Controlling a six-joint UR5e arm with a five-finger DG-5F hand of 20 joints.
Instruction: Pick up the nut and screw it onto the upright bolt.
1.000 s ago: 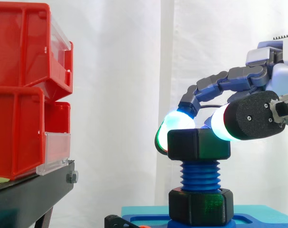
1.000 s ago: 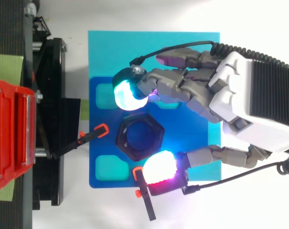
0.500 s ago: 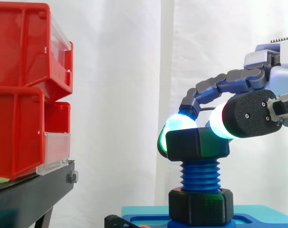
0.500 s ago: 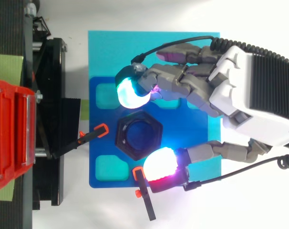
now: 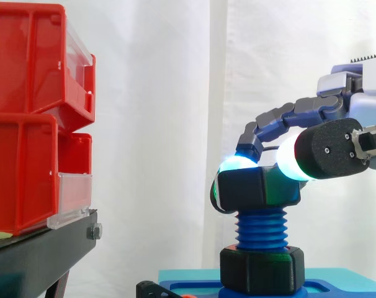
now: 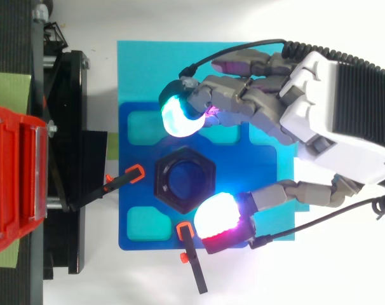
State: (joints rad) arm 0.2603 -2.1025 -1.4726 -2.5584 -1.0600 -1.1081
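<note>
Black nut (image 5: pixel 257 189): perched on top of the blue bolt (image 5: pixel 260 231), lower centre-right in the side view.
Hand (image 6: pixel 332 121): in from the right edge, fingers curled round the nut from two sides.
Magenta-white pad (image 6: pixel 215 217): right against the nut's lower-right edge in the top view.
Cyan pad (image 6: pixel 182 117): just off the nut's upper edge, with a sliver of blue base (image 6: pixel 256 159) between them.
Red bins (image 5: pixel 33 112): far left, well apart.

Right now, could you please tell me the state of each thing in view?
nut: on the bolt's top end, threads bare below.
bolt: upright on the blue base.
hand: at the nut; grasp unclear.
bins: stacked on the black stand.
</note>
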